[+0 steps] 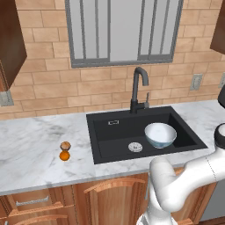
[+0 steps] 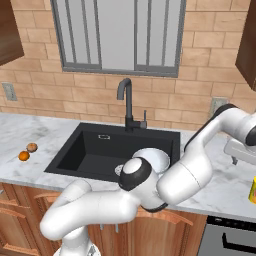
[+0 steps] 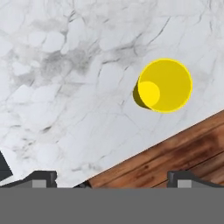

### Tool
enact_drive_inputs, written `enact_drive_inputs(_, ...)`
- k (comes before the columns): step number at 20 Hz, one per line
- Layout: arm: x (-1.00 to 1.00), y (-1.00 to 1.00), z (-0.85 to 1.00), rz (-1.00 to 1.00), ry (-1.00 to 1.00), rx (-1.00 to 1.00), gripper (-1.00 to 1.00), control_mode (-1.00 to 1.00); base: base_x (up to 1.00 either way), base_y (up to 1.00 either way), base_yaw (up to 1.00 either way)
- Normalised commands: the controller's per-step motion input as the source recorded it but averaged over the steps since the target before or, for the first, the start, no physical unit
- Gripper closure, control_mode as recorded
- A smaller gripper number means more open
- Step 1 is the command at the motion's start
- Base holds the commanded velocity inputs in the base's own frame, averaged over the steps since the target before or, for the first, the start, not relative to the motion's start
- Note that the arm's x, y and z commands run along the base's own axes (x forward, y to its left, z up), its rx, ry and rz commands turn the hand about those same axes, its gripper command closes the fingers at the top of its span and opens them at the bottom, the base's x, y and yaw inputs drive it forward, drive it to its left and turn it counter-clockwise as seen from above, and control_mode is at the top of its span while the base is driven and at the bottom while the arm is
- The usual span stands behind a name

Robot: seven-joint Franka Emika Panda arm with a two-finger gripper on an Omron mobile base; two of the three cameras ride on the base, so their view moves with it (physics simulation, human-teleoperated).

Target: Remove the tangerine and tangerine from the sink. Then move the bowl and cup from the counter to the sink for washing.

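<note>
**Jaws wide above the yellow cup**

Here, closest to me, my gripper [image 3: 111, 177] hangs over the counter [image 3: 65, 87] with its two dark fingertips [image 3: 41, 177] spread far apart and nothing between them. Looking down along my hand, I see the cup [image 3: 165, 85] from above — a round yellow mouth with a brighter yellow floor, upright on the white marble, near the counter's front edge where the wooden cabinet face [image 3: 183, 148] begins. It sits ahead of my fingers and off toward one side, not in line with the gap.

In the right base view my white arm bends across the front of the sink [image 2: 90, 145] and reaches out to the right, over the marble there; a sliver of the yellow cup [image 2: 252, 191] shows at the picture's right edge, just below my hand.

Farther in, the black sink holds the bowl [image 1: 160, 134] — white, glossy, upright, on the right part of the basin floor, just beside the round silver drain [image 1: 135, 146]. The dark curved faucet [image 1: 139, 90] stands behind the basin.

Well apart from all this, on the counter left of the sink, the two tangerines [image 1: 65, 150] rest touching each other, the duller one behind the bright orange one. Beyond them rise a brick wall [image 1: 44, 83] and a window [image 1: 123, 30].
</note>
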Motion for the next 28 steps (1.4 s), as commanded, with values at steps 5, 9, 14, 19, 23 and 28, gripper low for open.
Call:
enact_drive_inputs(5, 0.1, -0.03, 0.0, 0.0, 0.0, -0.1, -1.0, -1.0, 0.0, 0.0, 0.0)
enact_drive_inputs(9, 0.11, 0.0, -0.01, 0.0, 0.0, -0.07, -1.0, -1.0, 0.0, 0.0, 0.0)
enact_drive_inputs(14, 0.08, -0.03, -0.09, 0.01, 0.0, -0.01, -1.0, -1.0, 0.0, 0.0, 0.0)
enact_drive_inputs(19, 0.08, -0.03, -0.16, 0.02, 0.0, 0.0, -1.0, -1.0, 0.0, 0.0, 0.0)
enact_drive_inputs(23, 0.09, -0.11, -0.13, 0.02, 0.0, 0.0, -1.0, -1.0, 0.0, 0.0, 0.0)
enact_drive_inputs(28, 0.08, -0.15, -0.07, 0.0, 0.04, 0.0, -1.0, -1.0, 0.0, 0.0, 0.0)
